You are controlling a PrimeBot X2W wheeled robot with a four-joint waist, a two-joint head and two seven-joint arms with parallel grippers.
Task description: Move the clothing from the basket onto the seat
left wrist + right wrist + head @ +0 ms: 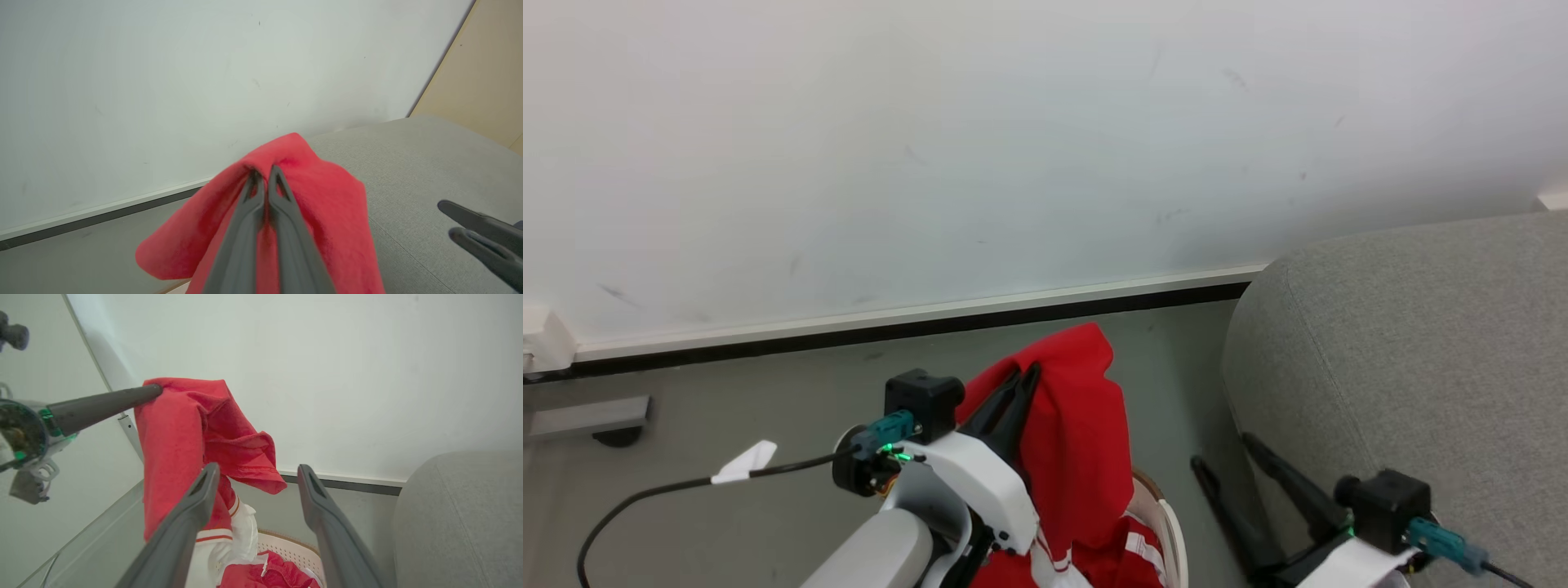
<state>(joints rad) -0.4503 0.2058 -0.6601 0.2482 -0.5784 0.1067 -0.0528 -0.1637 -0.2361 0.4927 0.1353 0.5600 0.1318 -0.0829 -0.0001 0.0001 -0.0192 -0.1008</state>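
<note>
Pinching the red garment [1078, 441] between our left gripper's [1023, 382] fingers, we hold it above the basket [1174, 523] to clear its rim; our right gripper [1223, 453], fingers apart, hangs by the grey seat [1421, 343].

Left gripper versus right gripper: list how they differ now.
The left gripper is shut on the clothing; the right gripper is open and holds nothing. The left gripper is above the basket, with the clothing hanging from it; the right gripper is beside the seat. Both have long dark fingers pointing toward the wall.
</note>
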